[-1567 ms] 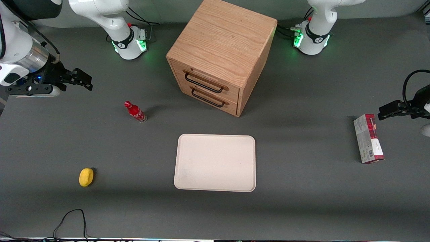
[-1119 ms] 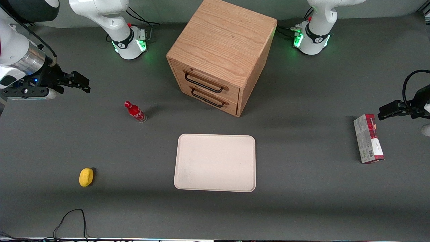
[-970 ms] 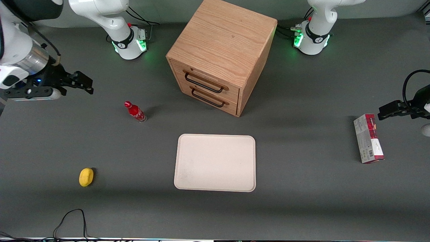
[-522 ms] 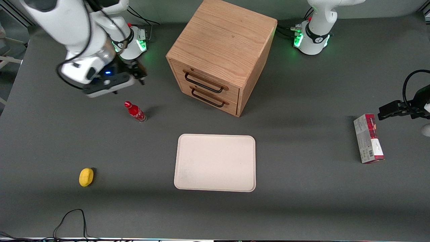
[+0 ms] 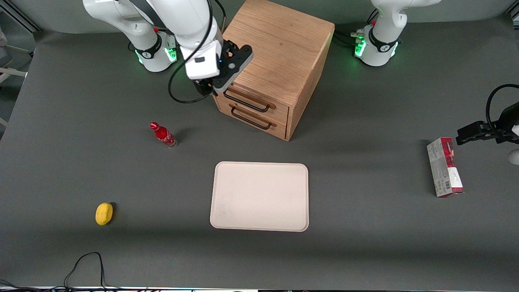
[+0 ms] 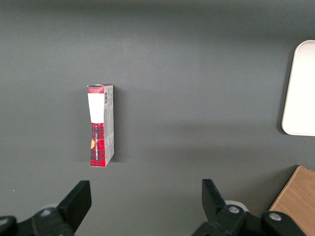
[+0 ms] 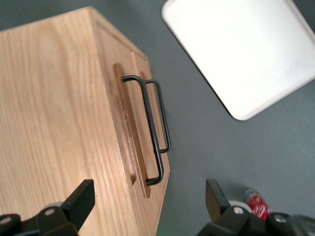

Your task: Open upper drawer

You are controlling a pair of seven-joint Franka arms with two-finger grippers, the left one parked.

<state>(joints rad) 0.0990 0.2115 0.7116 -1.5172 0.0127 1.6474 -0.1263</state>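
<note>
Swung in over the cabinet (image 5: pixel 279 48), the gripper (image 7: pixel 147 206) is being held wide open, empty, the upper drawer's (image 5: pixel 249 97) stiff wire handle (image 7: pixel 150 132) still below and beyond its fingers (image 7: pixel 81 201), to be gripped mid-span.

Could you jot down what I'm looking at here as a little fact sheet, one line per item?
Cabinet: wooden cabinet, two drawers, both shut
Upper drawer: upper drawer with black wire handle, untouched
Hand: the hand hovers over the cabinet's top front edge, above the handles, open, holding nothing
Tray: cream tray, nearer the front camera than the cabinet
Bottle: red bottle, upright, toward the working arm's end
Lemon: yellow lemon, same end
Box: red and white box, toward the parked arm's end
</note>
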